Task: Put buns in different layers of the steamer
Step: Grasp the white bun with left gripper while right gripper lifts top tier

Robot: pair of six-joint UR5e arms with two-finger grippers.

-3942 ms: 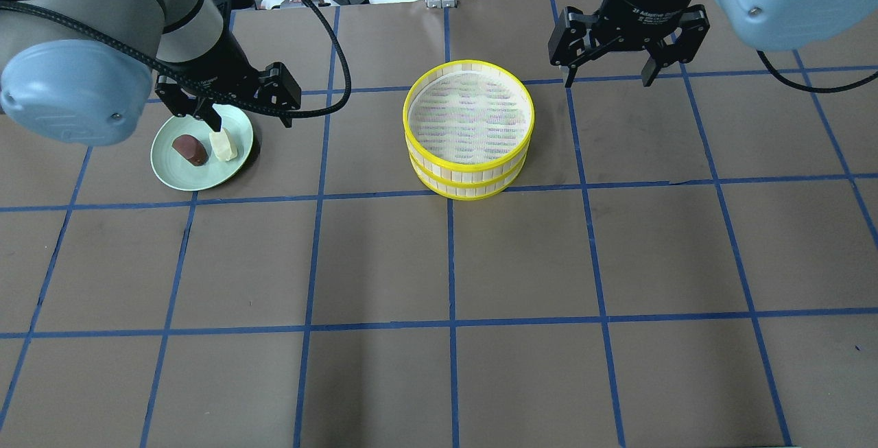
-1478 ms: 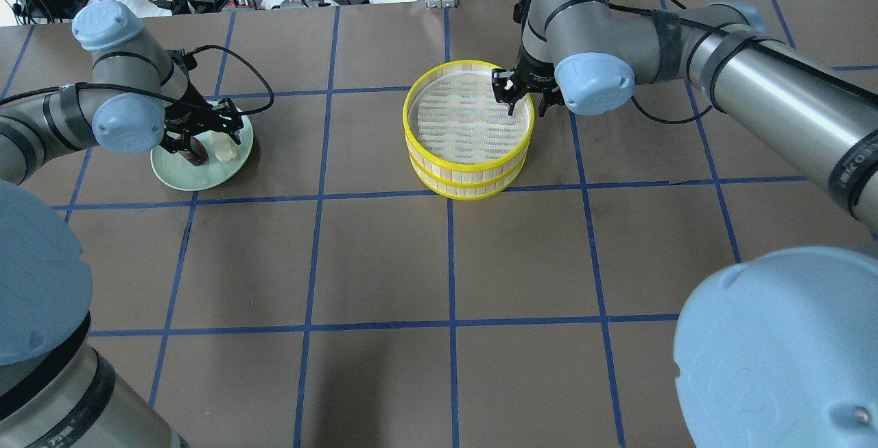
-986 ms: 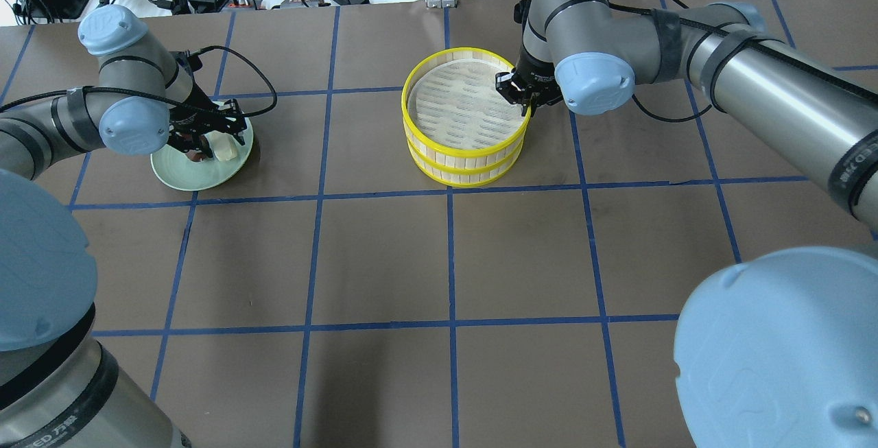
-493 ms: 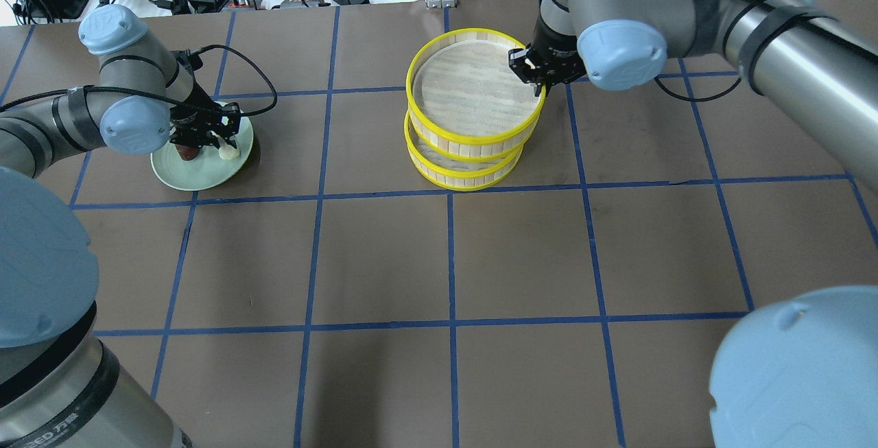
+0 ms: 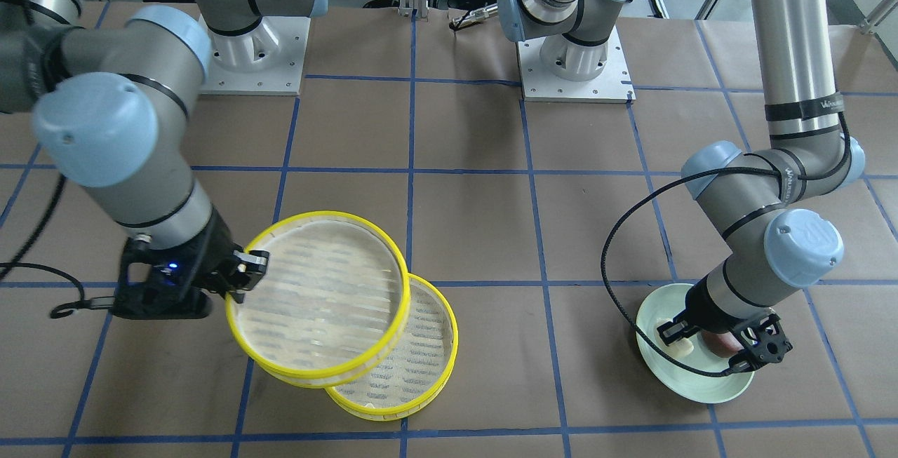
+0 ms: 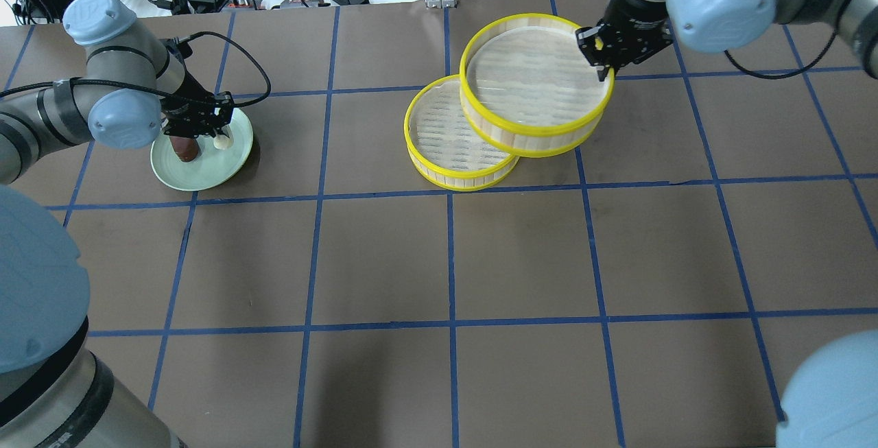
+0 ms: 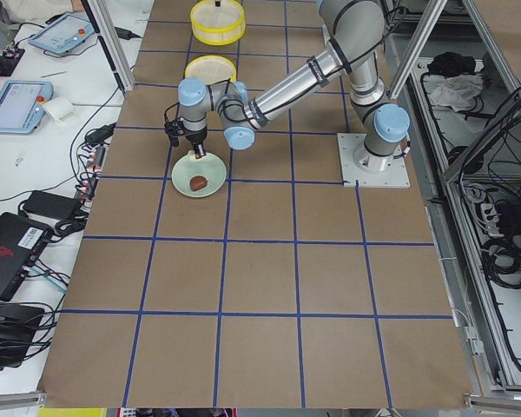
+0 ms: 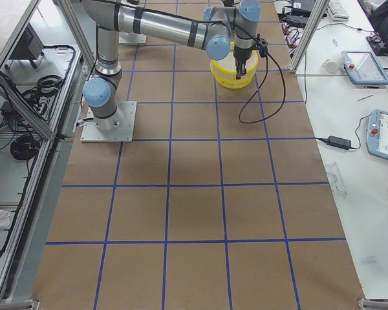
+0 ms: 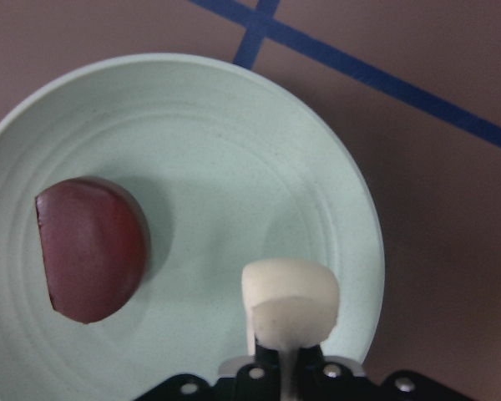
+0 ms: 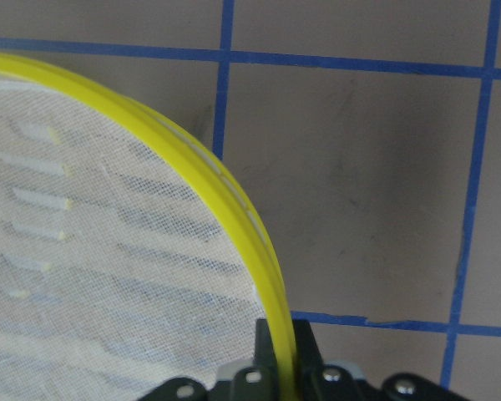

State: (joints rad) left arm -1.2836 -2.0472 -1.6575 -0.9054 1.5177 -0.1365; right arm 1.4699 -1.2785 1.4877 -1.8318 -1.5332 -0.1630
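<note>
My left gripper (image 6: pixel 218 134) is shut on the cream-yellow bun (image 6: pixel 221 141) and holds it just above the pale green plate (image 6: pixel 206 170). In the left wrist view the cream bun (image 9: pixel 290 302) sits between the fingers, and the reddish-brown bun (image 9: pixel 90 248) lies on the plate (image 9: pixel 234 150). My right gripper (image 6: pixel 603 64) is shut on the yellow rim of the upper steamer tray (image 6: pixel 535 81) and holds it tilted in the air, to the right of the lower tray (image 6: pixel 446 139), overlapping it. The lower tray rests on the table, with no bun in it. The pinched rim (image 10: pixel 250 242) shows in the right wrist view.
Brown table cover with a blue tape grid. A black cable (image 6: pixel 240 64) loops from my left wrist behind the plate. In the front-facing view the lifted tray (image 5: pixel 316 304) covers part of the lower tray (image 5: pixel 421 367).
My right gripper closed on the upper tray's rim, lifted it off the lower tray and carried it right. My left gripper closed on the cream bun and raised it slightly.
</note>
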